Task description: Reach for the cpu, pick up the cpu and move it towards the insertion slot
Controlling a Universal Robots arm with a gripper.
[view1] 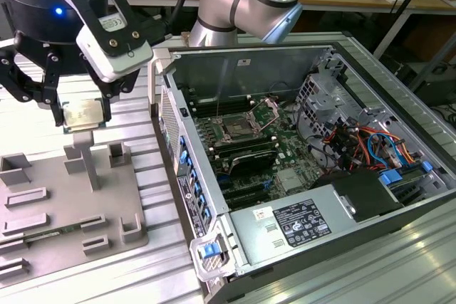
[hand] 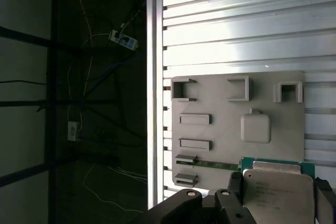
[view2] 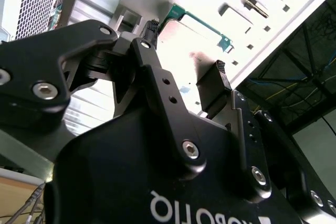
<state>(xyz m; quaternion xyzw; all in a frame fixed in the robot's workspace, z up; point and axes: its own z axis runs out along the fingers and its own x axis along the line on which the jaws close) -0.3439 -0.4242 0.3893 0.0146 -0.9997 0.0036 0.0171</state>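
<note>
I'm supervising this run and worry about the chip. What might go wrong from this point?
The tool pinches the cpu by its edges, in the air above the grey tray; it might slip or tilt. The case wall stands between it and the insertion slot, so a low path could clip it. The wire levers beside the slot could snag on approach.

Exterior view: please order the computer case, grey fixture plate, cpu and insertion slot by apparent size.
1. computer case
2. grey fixture plate
3. cpu and insertion slot look alike; the cpu seems nearer the camera, so unranked.
</note>
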